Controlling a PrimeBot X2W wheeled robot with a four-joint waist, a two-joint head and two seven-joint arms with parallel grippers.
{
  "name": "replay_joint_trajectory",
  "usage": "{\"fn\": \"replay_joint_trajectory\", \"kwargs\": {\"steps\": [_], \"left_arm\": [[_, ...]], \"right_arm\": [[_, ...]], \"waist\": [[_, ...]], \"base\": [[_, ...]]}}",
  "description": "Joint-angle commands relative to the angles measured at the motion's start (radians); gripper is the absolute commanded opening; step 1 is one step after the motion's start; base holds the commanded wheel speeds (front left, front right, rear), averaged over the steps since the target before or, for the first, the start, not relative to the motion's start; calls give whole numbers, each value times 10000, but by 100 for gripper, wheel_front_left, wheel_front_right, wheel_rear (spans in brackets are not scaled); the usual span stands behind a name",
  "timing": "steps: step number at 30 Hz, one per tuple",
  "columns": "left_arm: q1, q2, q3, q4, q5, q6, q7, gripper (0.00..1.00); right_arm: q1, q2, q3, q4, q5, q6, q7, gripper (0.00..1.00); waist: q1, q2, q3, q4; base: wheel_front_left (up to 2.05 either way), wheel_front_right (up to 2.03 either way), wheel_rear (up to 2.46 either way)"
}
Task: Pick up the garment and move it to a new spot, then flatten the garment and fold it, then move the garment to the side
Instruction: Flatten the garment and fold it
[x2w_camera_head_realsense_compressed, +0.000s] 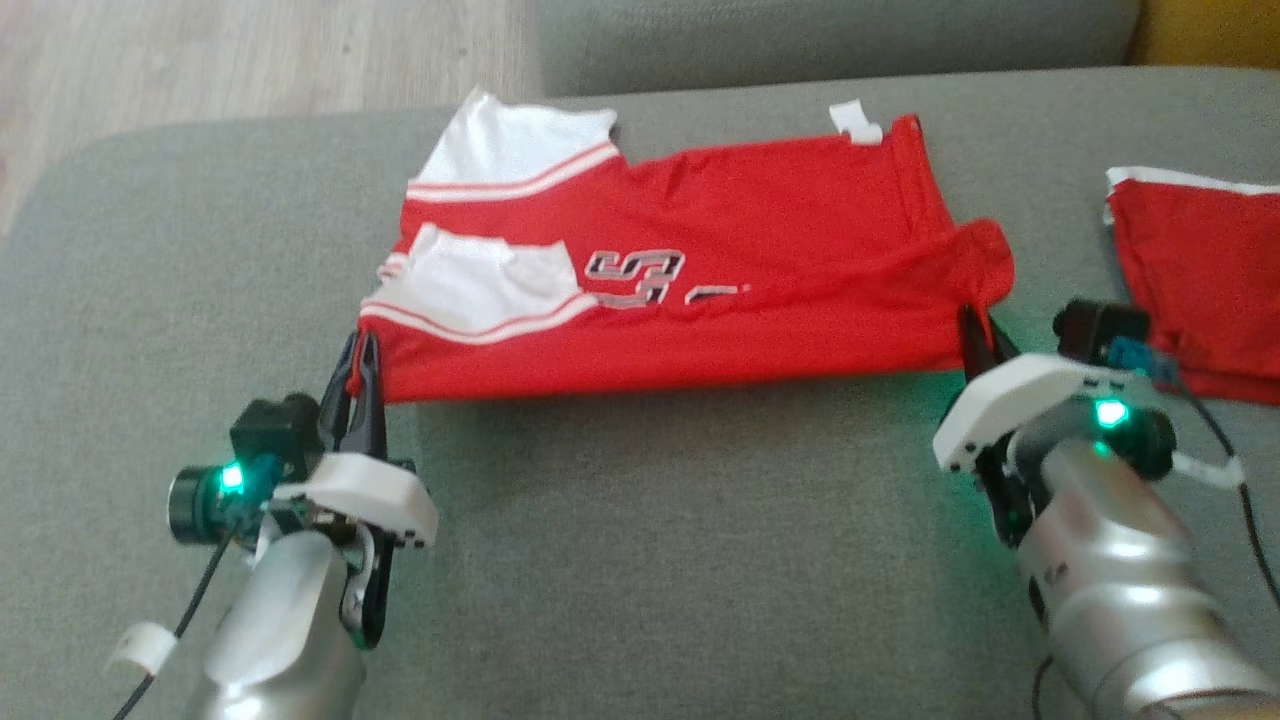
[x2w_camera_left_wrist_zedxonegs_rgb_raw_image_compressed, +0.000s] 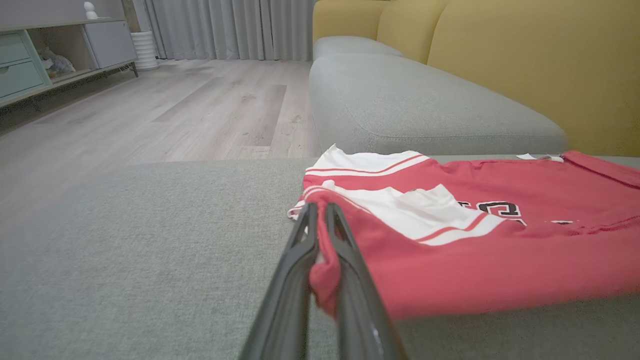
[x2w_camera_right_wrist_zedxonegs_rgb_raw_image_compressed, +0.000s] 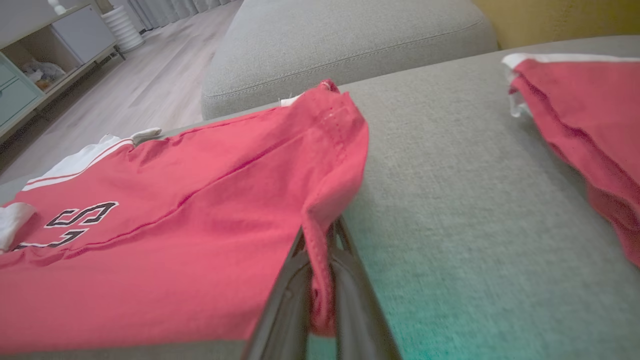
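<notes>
Left end effector (x2w_camera_head_realsense_compressed: 358, 352) is clamping the near-left corner of the jersey (x2w_camera_head_realsense_compressed: 760, 250). Right end effector (x2w_camera_head_realsense_compressed: 975, 335) is gripping the near-right corner, with red cloth bunching between its fingers. The near edge is stretching taut between them and appears to be riding just above the grey cushion (x2w_camera_head_realsense_compressed: 650, 560).

The jersey is lying mid-cushion, sleeves to the left. One white sleeve is doubling over the front and a crease is cutting across the number.

Judgement: relocation and flattening are looking done and the first fold is underway. Finishing the fold and moving the jersey aside are remaining.

Further right, a second red garment (x2w_camera_head_realsense_compressed: 1200, 290) is sitting well apart. Wooden floor (x2w_camera_head_realsense_compressed: 250, 60) is showing beyond.
</notes>
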Motion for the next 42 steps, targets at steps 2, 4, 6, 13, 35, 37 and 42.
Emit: {"fn": "replay_joint_trajectory", "kwargs": {"steps": [2, 4, 6, 13, 35, 37, 42], "left_arm": [[-46, 429, 252, -346, 88, 89, 10, 0], [167, 467, 163, -433, 111, 89, 115, 0], [406, 494, 29, -530, 152, 62, 256, 0], [1235, 564, -389, -981, 192, -42, 889, 0], [2965, 1545, -765, -3442, 114, 67, 2590, 0], [2977, 1551, -814, -3464, 126, 79, 2625, 0], [2861, 1377, -1024, -3126, 156, 60, 2514, 0]], "right_arm": [[124, 137, 176, -298, 98, -7, -211, 0], [351, 137, 139, -330, 206, -7, -264, 0], [610, 137, 158, -353, 284, -7, -279, 0], [1342, 137, 82, -311, 281, -7, 461, 0], [5194, -76, -1262, -6440, -157, -7, 4533, 0], [5680, 9, -1382, -7475, -173, -7, 5125, 0], [6642, 125, -1307, -9774, 228, -7, 6252, 0]], "waist": [[1, -1, -335, -89], [1, -1, -529, -91], [1, -1, -724, -89], [1, -1, -1243, 40], [1, -1, -1495, 302], [1, -1, -1380, 299], [1, -1, -1135, 245]], "base": [[0, 0, 0], [0, 0, 0], [0, 0, 0], [0, 0, 0], [0, 0, 0], [0, 0, 0], [0, 0, 0]]}}
